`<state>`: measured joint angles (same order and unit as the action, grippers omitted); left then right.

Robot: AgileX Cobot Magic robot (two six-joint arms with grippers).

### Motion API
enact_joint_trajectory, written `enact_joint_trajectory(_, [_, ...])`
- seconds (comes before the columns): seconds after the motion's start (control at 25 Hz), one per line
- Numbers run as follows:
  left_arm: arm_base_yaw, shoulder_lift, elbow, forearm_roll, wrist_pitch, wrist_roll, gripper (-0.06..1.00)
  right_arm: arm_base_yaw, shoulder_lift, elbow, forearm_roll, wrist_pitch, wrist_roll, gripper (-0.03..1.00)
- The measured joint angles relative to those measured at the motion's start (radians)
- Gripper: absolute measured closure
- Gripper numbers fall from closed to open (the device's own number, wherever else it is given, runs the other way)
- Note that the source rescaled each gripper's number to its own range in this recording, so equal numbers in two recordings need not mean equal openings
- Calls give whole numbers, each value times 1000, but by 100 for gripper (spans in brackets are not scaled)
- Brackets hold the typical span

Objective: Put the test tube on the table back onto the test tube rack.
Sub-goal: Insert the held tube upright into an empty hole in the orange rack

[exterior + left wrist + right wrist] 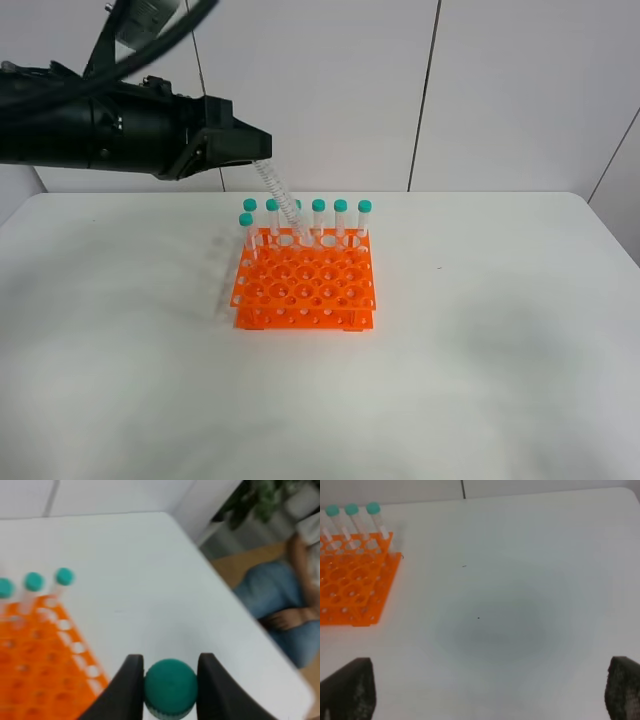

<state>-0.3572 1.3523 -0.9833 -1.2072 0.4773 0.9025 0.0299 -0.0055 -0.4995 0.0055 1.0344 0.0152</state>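
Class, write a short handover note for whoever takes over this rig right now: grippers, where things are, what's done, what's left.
Left gripper: shut on the test tube, fingers at its teal cap.
Right gripper: open, holding nothing, over the table.
The tube hangs tilted, tip at the back rows of the orange rack; whether it is in a hole, cannot tell.
Done: tube lifted off the table.
Left: straighten, seat it, release.

No text, label, brand or number is legible on the orange test tube rack (305, 290), its teal-capped tubes (341, 206) or the white table (500, 350).
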Motion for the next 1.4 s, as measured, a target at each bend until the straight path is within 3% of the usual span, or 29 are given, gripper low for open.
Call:
enact_joint_trajectory(0.12, [-14,-14,-20,308,-58,-174,94,0,0,0,0,0,0,-3])
enact_joint_trajectory(0.36, [-121,-26,-22,1004,-151,-761,94,0,0,0,0,0,0,-3])
enact_joint_trajectory(0.44, [-157,-23,-22,1150,-198,-887,94,0,0,0,0,0,0,-3])
enact_joint_trajectory(0.52, [-169,-2,-22,1247,-258,-972,94,0,0,0,0,-1,0,-3])
enact_joint_trajectory(0.64, [-172,67,-27,1296,-343,-1018,94,0,0,0,-5,-1,0,-3])
enact_joint_trajectory(1.0, [-172,286,-57,1310,-541,-1018,94,0,0,0,0,-1,0,-3])
enact_joint_trajectory(1.24, [-144,376,-60,1312,-584,-972,94,0,0,0,-5,-1,0,-3])
enact_joint_trajectory(1.4, [-130,413,-99,1312,-538,-932,94,0,0,0,0,-1,0,-3])
